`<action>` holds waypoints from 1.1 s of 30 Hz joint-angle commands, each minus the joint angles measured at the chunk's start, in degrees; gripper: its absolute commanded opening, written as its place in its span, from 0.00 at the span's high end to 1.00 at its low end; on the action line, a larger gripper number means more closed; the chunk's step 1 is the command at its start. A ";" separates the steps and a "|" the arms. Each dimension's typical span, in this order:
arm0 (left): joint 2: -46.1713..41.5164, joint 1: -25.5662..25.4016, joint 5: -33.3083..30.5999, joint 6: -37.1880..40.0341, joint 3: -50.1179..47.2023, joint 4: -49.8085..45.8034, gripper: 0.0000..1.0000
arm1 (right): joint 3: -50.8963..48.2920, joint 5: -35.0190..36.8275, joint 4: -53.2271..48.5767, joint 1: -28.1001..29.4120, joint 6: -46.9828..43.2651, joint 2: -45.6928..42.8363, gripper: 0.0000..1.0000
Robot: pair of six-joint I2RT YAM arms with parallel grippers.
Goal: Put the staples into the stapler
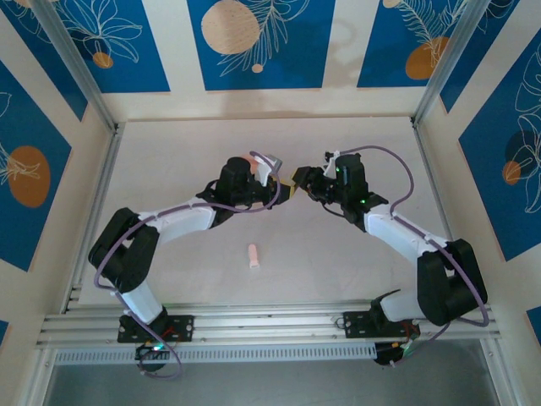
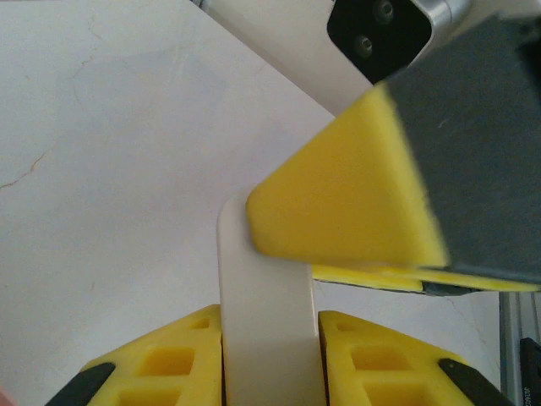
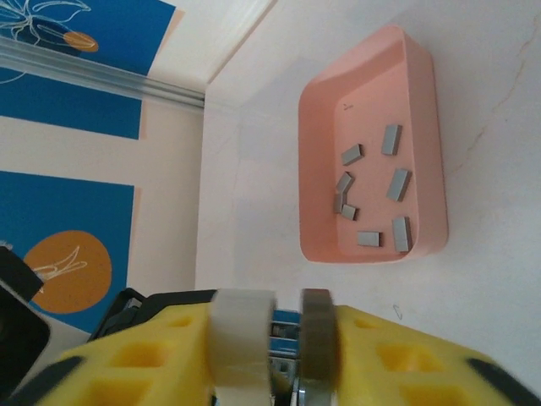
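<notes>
1. Fingers [image 2: 169, 372] of the left gripper [image 2: 270, 364] are closed on the stapler [image 2: 262, 279], whose pale body is seen rising from between them with the table [image 2: 101, 169] behind it.
2. One yellow finger [image 2: 338, 194] of the right gripper [image 3: 272, 355] is laid against the stapler's free end in the left wrist view.
3. In the right wrist view, the stapler's pale body and a slim grey metal part are seen end-on between the right gripper's fingers, with a narrow gap left between the two parts. Whether the jaws press on them cannot be told.
4. Grey staples [image 3: 397, 182] are scattered as small bits on the floor of the pink tray [image 3: 423, 110], which is set flat on the table beyond the right gripper.
5. From above, both grippers are seen tip to tip at mid-table, and a pink oblong piece [image 1: 254, 255] is seen lying alone nearer the bases, well apart from them.
</notes>
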 commanded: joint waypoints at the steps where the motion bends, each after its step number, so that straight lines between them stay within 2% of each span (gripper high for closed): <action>1: -1.05 0.17 1.43 1.74 -2.26 3.43 0.88 | 1.11 0.06 1.77 -0.09 -6.99 -5.20 0.49; 5: -1.62 0.90 5.61 3.25 -3.72 7.50 0.89 | 1.45 0.56 -1.59 -1.73 -14.32 -8.82 0.40; 7: -2.13 1.24 8.28 4.72 -3.95 8.51 0.89 | 1.55 -4.60 -1.58 -4.25 -17.95 -9.35 0.38; 12: -3.83 2.07 10.11 9.06 -4.83 9.39 0.90 | 3.08 -18.51 -2.57 -9.84 -28.67 -10.43 0.36; 16: -5.90 2.51 13.17 15.47 -6.37 10.81 0.92 | 8.67 -29.39 -10.84 -14.00 -38.47 -9.88 0.36; 20: -7.29 2.61 18.05 20.43 -7.82 14.70 0.92 | 13.92 -36.77 -22.57 -15.45 -55.26 -9.07 0.36; 25: -7.05 2.72 23.77 22.50 -6.64 15.59 0.92 | 17.92 -41.36 -31.46 -16.50 -68.15 -8.43 0.37; 28: -6.70 2.72 25.77 23.36 -5.34 14.32 0.92 | 17.85 -47.81 -37.85 -16.82 -84.41 -8.80 0.39; 31: -7.00 2.70 26.62 24.44 -5.05 14.75 0.92 | 17.96 -48.15 -44.02 -16.53 -96.43 -9.14 0.41; 33: -7.20 2.75 27.89 25.54 -4.80 14.58 0.93 | 18.81 -47.61 -47.30 -16.38 -100.89 -8.73 0.42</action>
